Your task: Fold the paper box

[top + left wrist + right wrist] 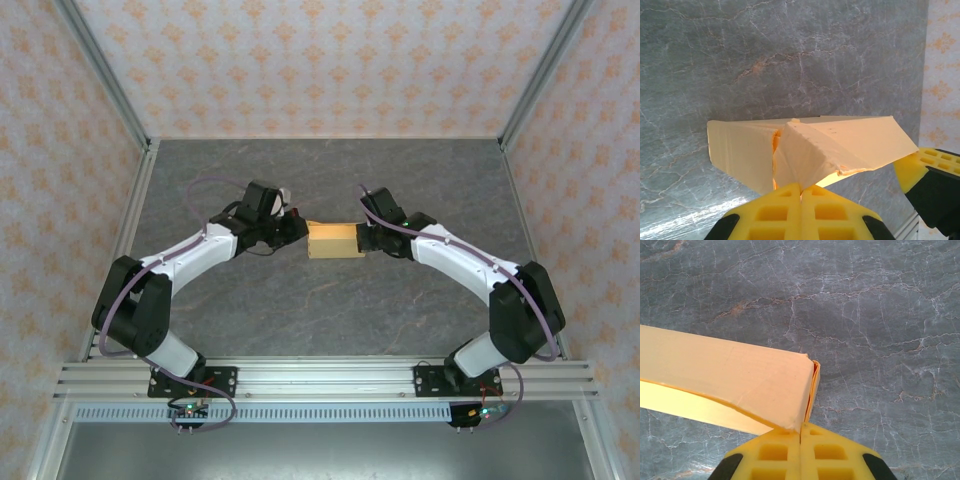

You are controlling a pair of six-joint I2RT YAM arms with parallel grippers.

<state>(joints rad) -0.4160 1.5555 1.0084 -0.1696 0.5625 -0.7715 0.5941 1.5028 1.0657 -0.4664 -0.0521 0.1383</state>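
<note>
Orange-yellow thin card, the paper box (334, 241) was at the middle of the table (300, 310), in its small rectangular shape; the left gripper (801, 186) and right gripper (800, 429) were closed, tips butted against its opposite ends; it looked light, springy at the creases and easily crushed; flap edges seemed the safest hold.

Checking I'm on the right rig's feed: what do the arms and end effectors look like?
The left arm and right arm have white link shells, black joints and a thin purple cable looped alongside. The left end effector and right end effector each have yellow fingers with rectangular recesses, on black mounts.
</note>
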